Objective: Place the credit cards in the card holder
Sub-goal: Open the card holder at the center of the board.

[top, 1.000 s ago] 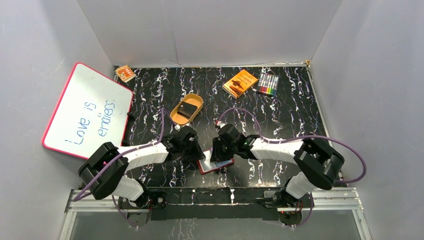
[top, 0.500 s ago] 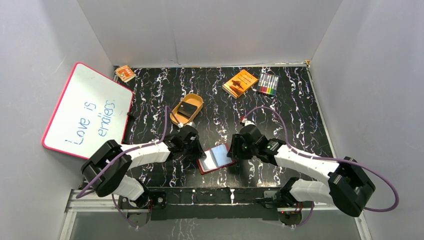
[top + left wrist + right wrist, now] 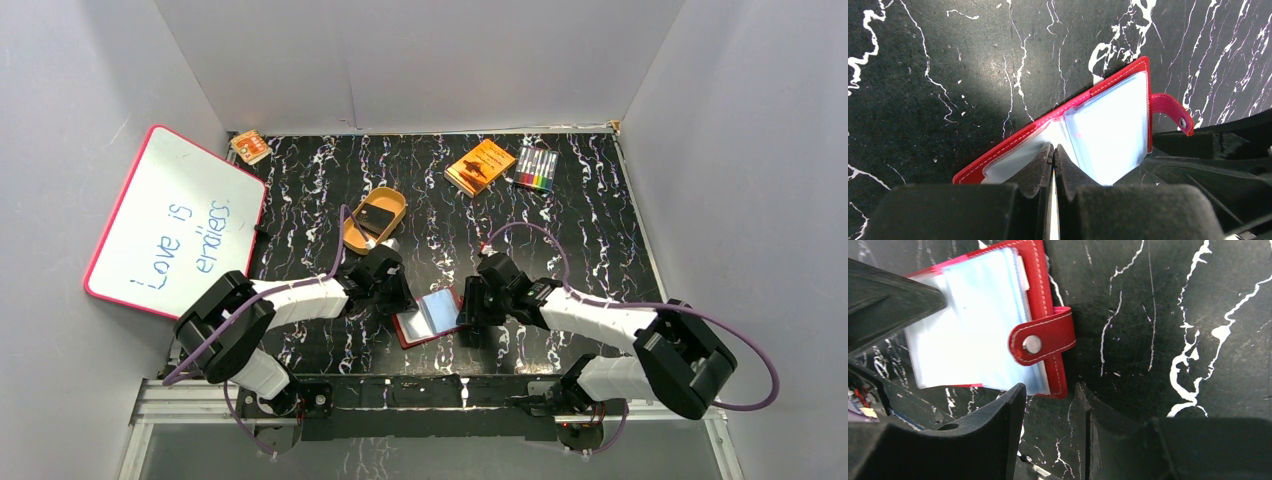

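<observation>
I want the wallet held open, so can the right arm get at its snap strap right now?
Probably yes. The right tool is open just short of the strap, with nothing lying between them. The left tool, shut on an inner sheet of the wallet, sits on the far side.

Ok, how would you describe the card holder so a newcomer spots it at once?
On the black marbled table, look to the near edge, between the left gripper and the right gripper. The card holder lies open: the only red thing with pale blue pockets and a snap strap.
</observation>
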Tool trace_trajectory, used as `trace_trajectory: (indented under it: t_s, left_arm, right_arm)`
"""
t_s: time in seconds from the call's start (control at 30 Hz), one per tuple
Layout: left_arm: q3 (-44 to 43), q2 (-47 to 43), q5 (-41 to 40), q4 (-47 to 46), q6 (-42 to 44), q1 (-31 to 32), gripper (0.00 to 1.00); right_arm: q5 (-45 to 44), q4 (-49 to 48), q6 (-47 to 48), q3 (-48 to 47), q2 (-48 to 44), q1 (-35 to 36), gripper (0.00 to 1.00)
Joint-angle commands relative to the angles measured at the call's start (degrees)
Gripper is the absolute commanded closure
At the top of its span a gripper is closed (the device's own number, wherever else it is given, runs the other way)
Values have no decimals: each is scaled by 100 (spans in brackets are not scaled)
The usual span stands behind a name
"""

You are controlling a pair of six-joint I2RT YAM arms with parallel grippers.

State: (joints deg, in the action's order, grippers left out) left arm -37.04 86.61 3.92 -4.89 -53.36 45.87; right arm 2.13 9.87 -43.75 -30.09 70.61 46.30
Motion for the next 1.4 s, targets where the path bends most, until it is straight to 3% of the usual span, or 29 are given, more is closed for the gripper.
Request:
trace_trajectory:
  t_s: [0.0, 0.53, 0.9, 1.17, 1.37]
  left_arm:
    - [82, 180, -146, 364, 180, 10, 99]
    - [85, 233, 220, 5, 199, 4, 98]
    - [-291, 416, 290, 90, 324, 4, 96]
    - [-371, 52, 115, 403, 234, 9, 56]
    - [-510, -35, 58, 704, 204, 6, 43]
  right_arm:
    - [61, -152, 23, -114, 283, -21, 51]
    - [38, -131, 49, -346, 1041, 206, 56]
    - [86, -421, -563, 3, 708, 335, 74]
    - [180, -600, -791, 141, 658, 348, 81]
    - [147, -608, -811, 104, 656, 353, 81]
